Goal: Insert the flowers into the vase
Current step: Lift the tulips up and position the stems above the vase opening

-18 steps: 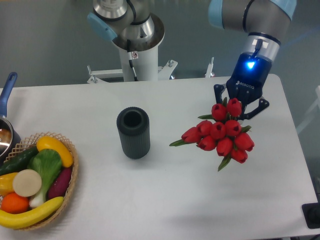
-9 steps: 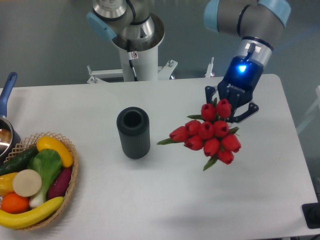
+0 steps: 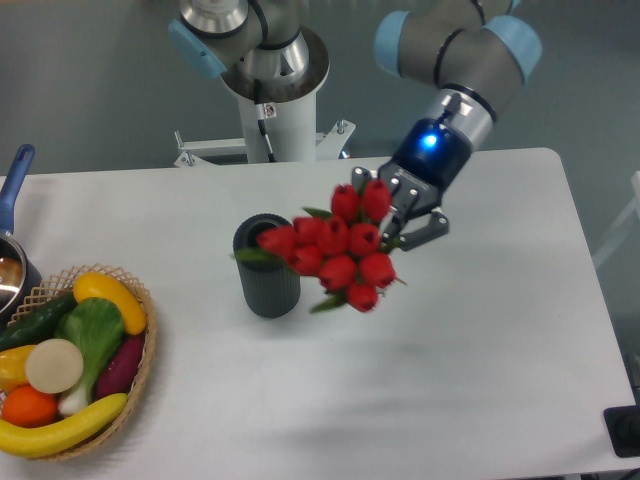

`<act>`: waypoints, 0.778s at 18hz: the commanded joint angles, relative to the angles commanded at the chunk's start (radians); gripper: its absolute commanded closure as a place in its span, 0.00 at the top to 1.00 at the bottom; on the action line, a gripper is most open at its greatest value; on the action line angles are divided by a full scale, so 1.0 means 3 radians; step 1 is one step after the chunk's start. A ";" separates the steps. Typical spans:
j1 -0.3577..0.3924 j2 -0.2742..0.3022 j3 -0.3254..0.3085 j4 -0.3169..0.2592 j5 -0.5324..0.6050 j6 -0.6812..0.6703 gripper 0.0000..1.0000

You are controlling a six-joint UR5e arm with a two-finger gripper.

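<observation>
The flowers (image 3: 335, 250), a bunch of red tulip buds with green leaves, hang in the air just right of the vase, their leftmost bud and leaf overlapping its rim. My gripper (image 3: 398, 212) is shut on the flowers from the upper right; the stems are hidden behind the buds and fingers. The vase (image 3: 266, 266) is a dark ribbed cylinder standing upright on the white table (image 3: 420, 380), its round mouth partly covered by the bunch.
A wicker basket (image 3: 135, 365) of fruit and vegetables sits at the front left corner. A blue-handled pot (image 3: 12, 205) stands at the left edge. The arm's base column (image 3: 275, 110) rises behind the table.
The gripper has carried the flowers leftward and slightly up, from the table's right side to right beside the vase. The vase has not moved.
</observation>
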 joint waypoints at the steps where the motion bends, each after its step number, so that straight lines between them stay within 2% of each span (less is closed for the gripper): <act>1: 0.0000 0.0087 -0.0005 -0.0010 -0.0011 -0.0051 0.26; 4: -0.0015 0.0286 -0.0031 -0.0005 -0.0021 -0.0357 0.26; 8: -0.0036 0.0476 -0.0143 -0.0005 -0.0138 -0.0419 0.26; 14: -0.0138 0.0579 -0.0388 -0.0005 -0.0185 -0.0430 0.26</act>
